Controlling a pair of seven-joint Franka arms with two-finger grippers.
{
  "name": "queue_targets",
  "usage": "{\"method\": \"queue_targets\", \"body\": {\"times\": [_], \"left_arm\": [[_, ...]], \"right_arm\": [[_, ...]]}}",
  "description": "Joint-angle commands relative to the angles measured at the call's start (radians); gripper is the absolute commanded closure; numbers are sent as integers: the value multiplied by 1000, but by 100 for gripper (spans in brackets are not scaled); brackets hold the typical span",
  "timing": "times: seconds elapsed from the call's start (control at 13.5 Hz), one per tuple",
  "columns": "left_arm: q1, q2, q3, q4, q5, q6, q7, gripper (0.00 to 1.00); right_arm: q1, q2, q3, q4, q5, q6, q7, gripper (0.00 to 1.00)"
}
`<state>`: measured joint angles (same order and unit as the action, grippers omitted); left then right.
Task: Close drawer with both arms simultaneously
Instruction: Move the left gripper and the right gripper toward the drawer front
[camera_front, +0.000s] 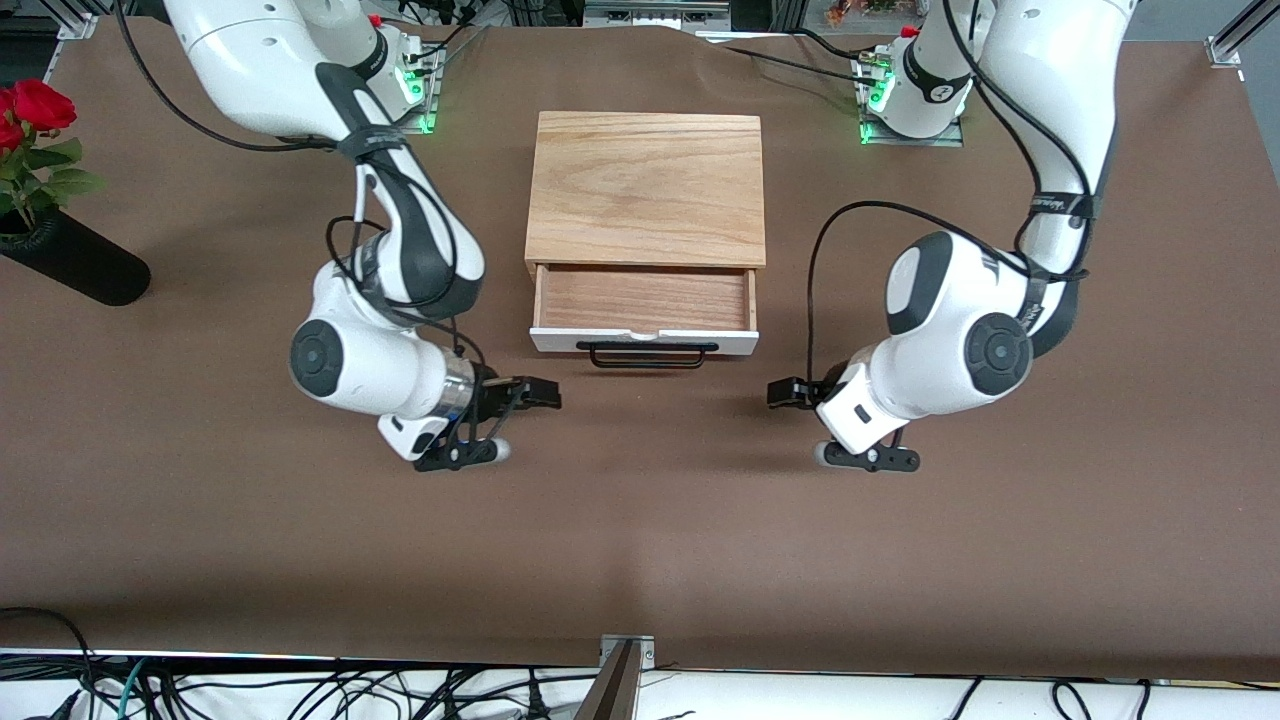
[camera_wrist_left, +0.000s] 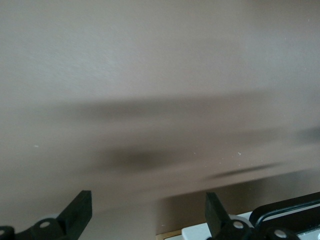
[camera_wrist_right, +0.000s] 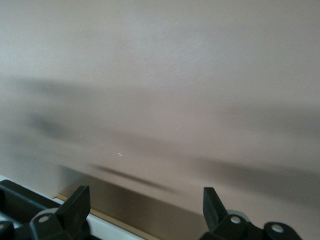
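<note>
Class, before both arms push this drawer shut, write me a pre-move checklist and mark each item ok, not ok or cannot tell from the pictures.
1. Drawer is part-way out of the wooden box with its tray empty: ok.
2. White front panel and black handle face the front camera with nothing against them: ok.
3. Left gripper is nearer the front camera than the panel, toward the left arm's end: ok.
4. Right gripper mirrors it toward the right arm's end: ok.
5. Either gripper touching the panel: not ok, both are apart from it.
6. Fingers spread in both wrist views: ok.
</note>
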<state>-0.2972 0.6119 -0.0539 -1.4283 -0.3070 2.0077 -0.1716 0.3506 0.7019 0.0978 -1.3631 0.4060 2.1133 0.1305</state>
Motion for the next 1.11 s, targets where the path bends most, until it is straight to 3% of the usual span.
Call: {"method": "queue_targets", "body": {"times": [0.0, 0.52, 0.74, 1.04], "left_arm": [[-16, 9, 8, 32, -46, -24, -8, 0], [-106, 28, 8, 19, -78, -47, -108, 0], [-125, 48, 8, 17, -151, -50, -108, 0], [-125, 46, 8, 14, -156, -165, -105, 0]], "right_arm": [[1, 1, 2, -8, 13, -4, 20, 0], [4, -50, 26, -83, 14, -59, 20, 0], [2, -64, 26, -83, 14, -116, 21, 0], [2, -70, 25, -86, 14, -148, 20, 0]]}}
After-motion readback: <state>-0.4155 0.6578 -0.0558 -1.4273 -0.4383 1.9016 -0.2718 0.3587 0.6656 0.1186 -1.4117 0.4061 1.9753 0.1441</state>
